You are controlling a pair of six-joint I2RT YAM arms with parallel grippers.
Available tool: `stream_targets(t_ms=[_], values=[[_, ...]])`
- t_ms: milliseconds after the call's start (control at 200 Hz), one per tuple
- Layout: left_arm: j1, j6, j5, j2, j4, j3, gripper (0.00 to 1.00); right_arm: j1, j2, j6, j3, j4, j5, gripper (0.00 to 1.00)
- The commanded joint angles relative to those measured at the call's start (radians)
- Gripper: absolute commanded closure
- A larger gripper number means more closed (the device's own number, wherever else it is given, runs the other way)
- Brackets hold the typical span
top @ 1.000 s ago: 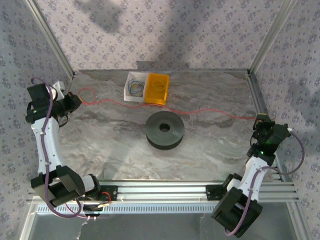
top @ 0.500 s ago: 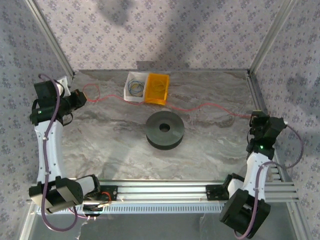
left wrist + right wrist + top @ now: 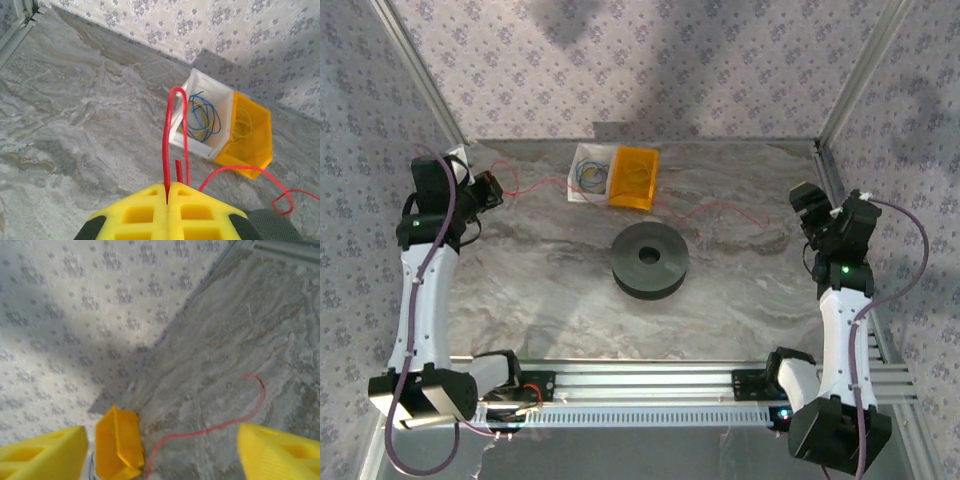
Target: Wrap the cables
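Left claw (image 3: 166, 192) clamps the red cable (image 3: 165, 150), left of the spool (image 3: 650, 260). Right wrist view makes it plain: right claw (image 3: 162, 432) gapes empty, cable end loose on the desk (image 3: 550, 290), right of the spool.

Looks like a robot lab bench: a marble-look table (image 3: 740, 300) under the spool (image 3: 650, 260), metal frame posts (image 3: 850, 80) and flowered backdrop walls (image 3: 670, 70) behind it, left arm (image 3: 420, 290) and right arm (image 3: 842, 320) flanking it, bolted to a rail (image 3: 650, 380).

Cable: thin red flexible wire (image 3: 720, 208), single strand
Left end: looped upward, pinched in my left fingers (image 3: 142, 212)
Rest: wavy, slack, flat across the table (image 3: 550, 300) toward the right
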Motion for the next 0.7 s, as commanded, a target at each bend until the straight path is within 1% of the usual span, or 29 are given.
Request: stream_targets(t_ms=[0,55,70,125,200,235,350,430,470,535,585,695], values=[[-0.03,-0.057,-0.055,-0.038,0.083,-0.02,1.0,0.072,-0.052,-0.13,0.054,-0.071,-0.005,0.12],[-0.046,-0.057,-0.058,-0.037,0.086,-0.022,1.0,0.131,-0.068,-0.185,0.066,-0.062,-0.006,0.08],[-0.05,-0.057,-0.058,-0.036,0.087,-0.023,1.0,0.151,-0.068,-0.188,0.073,-0.062,-0.007,0.07],[-0.064,-0.057,-0.064,-0.035,0.088,-0.025,1.0,0.23,-0.061,-0.275,0.108,-0.073,-0.014,0.06],[-0.081,-0.059,-0.062,-0.034,0.096,-0.026,1.0,0.361,-0.037,-0.379,0.155,-0.08,-0.007,0.06],[-0.087,-0.059,-0.059,-0.034,0.097,-0.025,1.0,0.44,-0.019,-0.429,0.18,-0.084,0.009,0.05],[-0.105,-0.063,-0.045,-0.031,0.102,-0.015,1.0,0.69,0.082,-0.574,0.28,-0.099,0.084,0.05],[-0.117,-0.066,-0.038,-0.029,0.101,-0.008,1.0,0.835,0.186,-0.66,0.355,-0.105,0.134,0.05],[-0.121,-0.066,-0.036,-0.028,0.099,-0.003,1.0,0.897,0.245,-0.705,0.427,-0.105,0.137,0.05],[-0.128,-0.067,-0.028,-0.028,0.097,0.002,1.0,0.984,0.347,-0.781,0.51,-0.11,0.174,0.06],[-0.134,-0.069,-0.023,-0.028,0.095,0.004,1.0,1.031,0.427,-0.848,0.577,-0.109,0.173,0.06],[-0.139,-0.066,-0.005,-0.026,0.085,0.01,1.0,1.085,0.583,-0.964,0.717,-0.087,0.146,0.09]])
